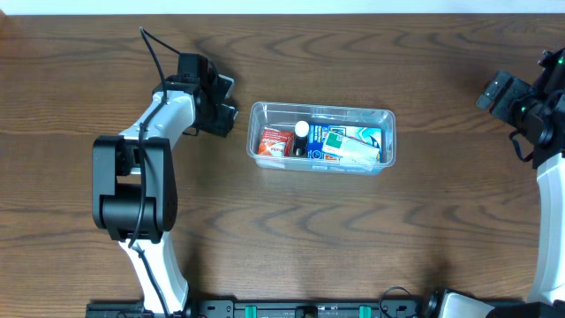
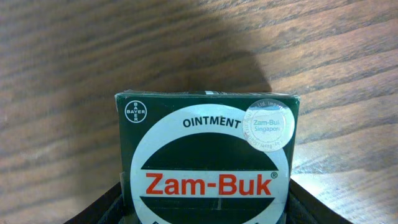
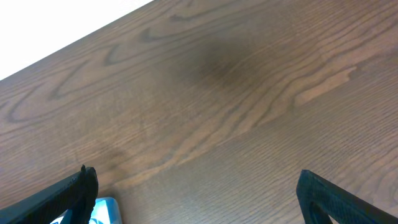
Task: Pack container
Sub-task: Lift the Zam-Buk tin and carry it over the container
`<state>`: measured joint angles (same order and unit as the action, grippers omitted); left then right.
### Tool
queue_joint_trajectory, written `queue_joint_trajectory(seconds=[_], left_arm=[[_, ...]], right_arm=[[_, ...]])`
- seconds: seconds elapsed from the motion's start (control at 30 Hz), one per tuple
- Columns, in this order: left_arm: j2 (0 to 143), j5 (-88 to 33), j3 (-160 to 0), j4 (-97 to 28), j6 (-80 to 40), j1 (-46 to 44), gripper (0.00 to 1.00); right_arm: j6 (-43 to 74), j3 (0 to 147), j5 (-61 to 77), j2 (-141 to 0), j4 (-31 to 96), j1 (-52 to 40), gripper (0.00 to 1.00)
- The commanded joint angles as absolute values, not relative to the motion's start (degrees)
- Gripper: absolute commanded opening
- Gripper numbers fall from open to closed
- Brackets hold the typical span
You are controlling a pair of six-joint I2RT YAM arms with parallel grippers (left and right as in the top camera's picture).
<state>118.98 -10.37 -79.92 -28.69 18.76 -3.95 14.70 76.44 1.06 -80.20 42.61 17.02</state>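
Soft, even light on the table. The ointment box is sharp, casting a dark shadow behind it. Right wrist view looks soft, its top-left corner blown white.

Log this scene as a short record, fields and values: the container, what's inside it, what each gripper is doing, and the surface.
container: clear plastic tub, mid-table between the two arms
contents: red packet, white-capped bottle, blue-and-green packets; labels too small to read
left gripper: left of the container, shut on a dark green Zam-Buk ointment box, outside the tub
right gripper: at the far right of the table, open, nothing between its fingers
surface: brown wood-grain table
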Motion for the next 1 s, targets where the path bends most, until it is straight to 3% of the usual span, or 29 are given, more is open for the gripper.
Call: queue_joint_trajectory(seconds=[0.0,0.27,0.5,0.7,0.97], left_arm=[[114.5,-10.9,-80.5,-30.1,11.1,-4.0,0.55],[99.0,-16.2,-80.5,-36.9,-7.4,-4.0,0.54],[87.9,-26.4,-80.5,-42.3,-12.0,-7.0,0.55],[87.3,-25.3,-80.4,-45.7,-13.1,-15.2,0.55],[92.3,-13.1,-80.4,-45.7,-18.6,-23.4,0.55]], right_arm=[[15.4,76.9,0.9,-80.2,42.7,17.2,0.99],[15.4,76.9,0.9,-80.2,42.7,17.2,0.99],[15.4,76.9,0.9,-80.2,42.7,17.2,0.99],[15.4,76.9,0.9,-80.2,42.7,17.2,0.99],[15.4,76.9,0.9,-80.2,42.7,17.2,0.99]])
